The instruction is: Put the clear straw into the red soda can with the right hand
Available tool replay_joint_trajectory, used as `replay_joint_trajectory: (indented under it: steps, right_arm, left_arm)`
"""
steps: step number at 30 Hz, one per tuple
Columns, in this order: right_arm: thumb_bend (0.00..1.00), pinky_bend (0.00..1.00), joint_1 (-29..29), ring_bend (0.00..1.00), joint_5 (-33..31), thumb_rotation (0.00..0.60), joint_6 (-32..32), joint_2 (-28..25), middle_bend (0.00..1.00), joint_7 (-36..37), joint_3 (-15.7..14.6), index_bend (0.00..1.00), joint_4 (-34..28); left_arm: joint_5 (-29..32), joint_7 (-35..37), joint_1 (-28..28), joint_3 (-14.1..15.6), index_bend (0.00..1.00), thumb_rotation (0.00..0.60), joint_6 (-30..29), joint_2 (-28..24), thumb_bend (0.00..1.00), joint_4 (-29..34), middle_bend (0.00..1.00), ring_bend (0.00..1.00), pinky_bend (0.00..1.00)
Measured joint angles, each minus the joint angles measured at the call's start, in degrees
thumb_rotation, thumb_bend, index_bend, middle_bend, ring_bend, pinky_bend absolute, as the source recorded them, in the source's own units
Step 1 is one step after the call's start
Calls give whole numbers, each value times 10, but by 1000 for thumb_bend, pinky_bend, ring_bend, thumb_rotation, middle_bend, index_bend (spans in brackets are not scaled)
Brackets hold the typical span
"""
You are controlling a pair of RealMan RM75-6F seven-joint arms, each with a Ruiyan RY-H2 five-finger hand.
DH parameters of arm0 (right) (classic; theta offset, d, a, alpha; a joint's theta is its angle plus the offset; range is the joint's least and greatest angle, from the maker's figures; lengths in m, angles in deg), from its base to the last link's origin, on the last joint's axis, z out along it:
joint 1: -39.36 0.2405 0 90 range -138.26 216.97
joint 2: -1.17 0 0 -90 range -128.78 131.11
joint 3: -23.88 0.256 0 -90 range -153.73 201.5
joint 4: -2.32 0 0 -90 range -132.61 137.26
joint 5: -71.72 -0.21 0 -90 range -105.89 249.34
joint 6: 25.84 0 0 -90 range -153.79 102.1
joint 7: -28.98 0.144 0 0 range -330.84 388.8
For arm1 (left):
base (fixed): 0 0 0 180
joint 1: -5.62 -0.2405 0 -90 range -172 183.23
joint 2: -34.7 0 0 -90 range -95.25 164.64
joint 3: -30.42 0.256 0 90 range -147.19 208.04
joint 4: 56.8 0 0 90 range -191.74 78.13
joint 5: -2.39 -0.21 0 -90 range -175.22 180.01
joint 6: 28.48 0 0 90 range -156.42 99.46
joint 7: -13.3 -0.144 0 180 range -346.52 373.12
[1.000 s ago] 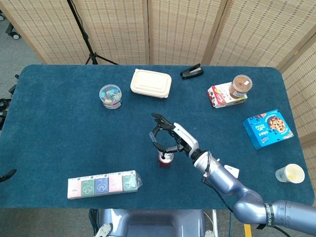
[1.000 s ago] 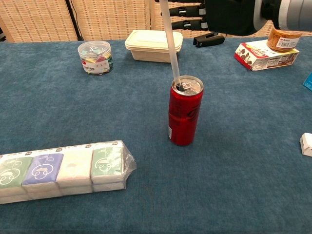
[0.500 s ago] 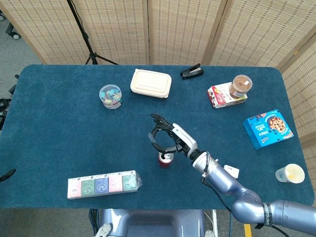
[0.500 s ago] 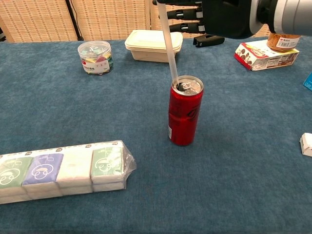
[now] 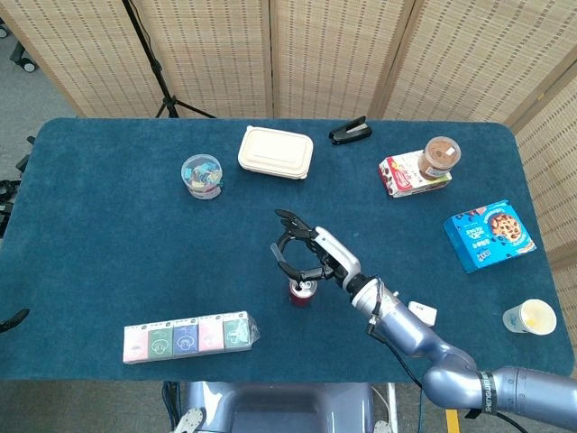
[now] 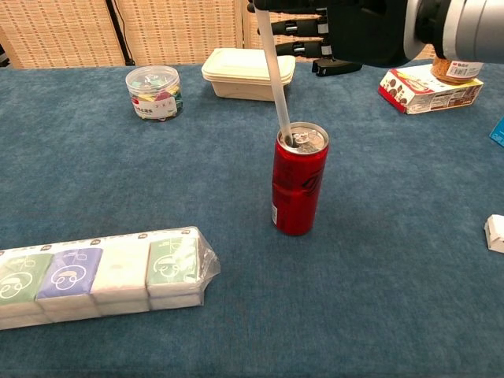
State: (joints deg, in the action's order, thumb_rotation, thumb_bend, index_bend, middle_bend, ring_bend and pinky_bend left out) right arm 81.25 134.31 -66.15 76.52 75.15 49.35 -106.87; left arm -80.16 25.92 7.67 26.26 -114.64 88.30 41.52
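Hand [image 5: 306, 255] holds straw [image 6: 273, 75] (in can [image 6: 298, 189])

Since half a second ago, clear straw [image 6: 275, 79] tip stayed in the top opening of the red soda can [image 6: 298, 189]; right hand [image 5: 311, 255] edged slightly down.

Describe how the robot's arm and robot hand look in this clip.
Only the right arm shows: smooth silver-grey rounded segments with a dark joint band. Its robot hand has slim black fingers and a white back; the chest view shows it as dark.
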Motion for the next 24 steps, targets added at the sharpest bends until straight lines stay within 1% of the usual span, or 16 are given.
replay_joint_trajectory:
  steps: [17,24]
  right_arm:
    - [480,0,-2,0,6,600,1,15,0,0,-11,561,18]
    - [480,0,-9,0,29,600,-3,19,0,-1,-23,561,27]
  left_arm:
    - [0,3,0,0,0,600,1,-1,0,-1,0,0,0]
    - [0,3,0,0,0,600,2,-1,0,0,0,0,0]
